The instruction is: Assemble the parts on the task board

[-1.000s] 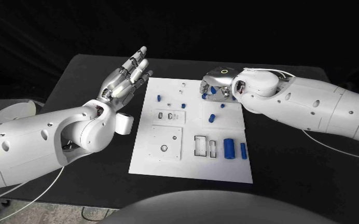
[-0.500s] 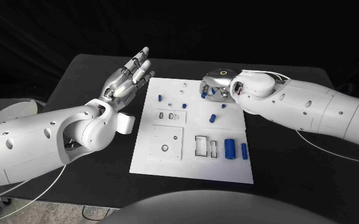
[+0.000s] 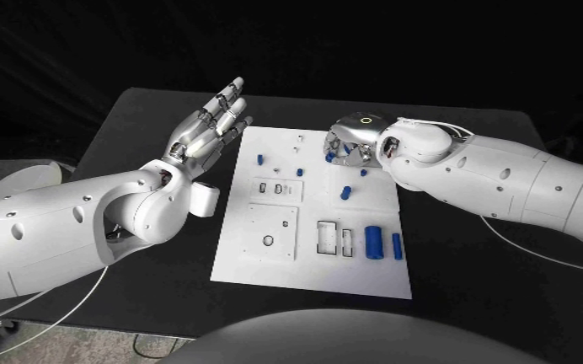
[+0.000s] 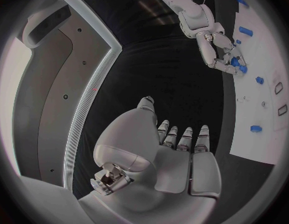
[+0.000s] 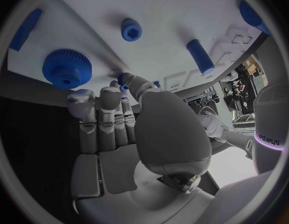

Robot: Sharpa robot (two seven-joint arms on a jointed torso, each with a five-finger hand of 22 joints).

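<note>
The white task board (image 3: 249, 256) lies mid-table with blue parts on it: a peg (image 3: 259, 159), a short piece (image 3: 345, 191), a thick cylinder (image 3: 373, 242) and a bar (image 3: 396, 246). My right hand (image 3: 350, 141) hovers low over the board's far right corner. Its thumb and a finger pinch a small blue part (image 5: 123, 80), close to the board. A blue gear (image 5: 66, 68), a small bushing (image 5: 131, 30) and a peg (image 5: 200, 56) lie on the board under that hand and on its near side. My left hand (image 3: 209, 128) is raised beside the board's far left edge, fingers straight, holding nothing.
The board carries recessed slots (image 3: 275, 188), a square plate with a hole (image 3: 272, 231) and rectangular pockets (image 3: 328, 238). Black table (image 3: 146, 120) surrounds the board on all sides. From the left wrist, my right hand (image 4: 219, 50) shows over the board's edge.
My right hand has turned slightly and its arm has shifted a little toward me, staying over the same corner. The left hand has barely moved.
</note>
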